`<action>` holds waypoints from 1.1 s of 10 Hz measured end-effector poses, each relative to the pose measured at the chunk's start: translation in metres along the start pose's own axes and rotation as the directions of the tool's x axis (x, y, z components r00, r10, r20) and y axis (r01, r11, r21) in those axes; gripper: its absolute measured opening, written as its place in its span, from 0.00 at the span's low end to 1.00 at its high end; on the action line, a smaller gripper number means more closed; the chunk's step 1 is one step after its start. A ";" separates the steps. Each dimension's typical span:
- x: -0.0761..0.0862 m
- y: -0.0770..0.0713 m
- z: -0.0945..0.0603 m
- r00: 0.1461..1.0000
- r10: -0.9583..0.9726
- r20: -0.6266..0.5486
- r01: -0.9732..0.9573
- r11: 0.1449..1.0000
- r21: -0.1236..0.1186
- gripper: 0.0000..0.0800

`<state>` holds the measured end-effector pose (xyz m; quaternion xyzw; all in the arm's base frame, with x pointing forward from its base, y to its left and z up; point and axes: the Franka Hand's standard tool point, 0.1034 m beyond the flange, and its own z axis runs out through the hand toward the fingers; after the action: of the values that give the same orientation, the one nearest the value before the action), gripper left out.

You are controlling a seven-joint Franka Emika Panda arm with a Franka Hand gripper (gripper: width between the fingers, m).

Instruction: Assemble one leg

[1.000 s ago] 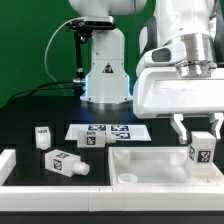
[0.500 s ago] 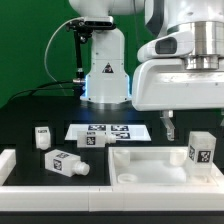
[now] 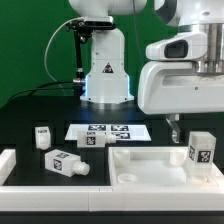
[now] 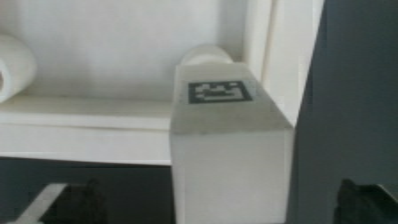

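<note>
One leg (image 3: 200, 150), a white block with a black-and-white tag, stands upright at the exterior view's right end of the large white panel (image 3: 140, 160). My gripper (image 3: 197, 126) hangs open just above it, not touching. In the wrist view the leg (image 4: 228, 110) rises between my two dark fingertips (image 4: 71, 203), with a gap on each side. My gripper (image 4: 217, 208) holds nothing. Two more legs sit on the black table at the exterior view's left: a small upright one (image 3: 41, 136) and one lying on its side (image 3: 66, 163).
The marker board (image 3: 108, 132) lies flat behind the panel. The robot's white base (image 3: 106, 70) stands at the back. A white raised rim (image 3: 14, 165) runs along the exterior view's left front.
My gripper has opened wider at the upright leg and turned, staying at about the same height. The leg stays standing on the panel.
</note>
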<state>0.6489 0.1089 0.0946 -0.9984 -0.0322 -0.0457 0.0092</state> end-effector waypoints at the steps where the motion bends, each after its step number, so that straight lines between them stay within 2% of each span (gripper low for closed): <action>1: -0.001 0.005 0.005 1.000 0.016 0.009 -0.016 1.000 0.004 0.81; 3: -0.002 0.007 0.008 1.000 0.023 0.012 -0.023 1.000 0.002 0.81; 4: -0.002 0.007 0.008 0.999 0.048 0.013 -0.048 0.999 0.002 0.64; 5: -0.002 0.007 0.008 0.998 0.059 0.013 -0.059 0.998 0.001 0.64; 6: -0.002 0.007 0.008 0.993 0.120 0.013 -0.120 0.993 0.002 0.47; 7: -0.002 0.006 0.008 0.982 0.191 0.013 -0.191 0.982 0.001 0.36; 10: -0.003 0.005 0.009 0.933 0.360 0.015 -0.360 0.933 -0.002 0.36; 11: -0.004 0.003 0.010 0.859 0.512 0.022 -0.512 0.859 -0.007 0.36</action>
<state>0.6464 0.1057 0.0842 -0.9715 0.2341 -0.0302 0.0204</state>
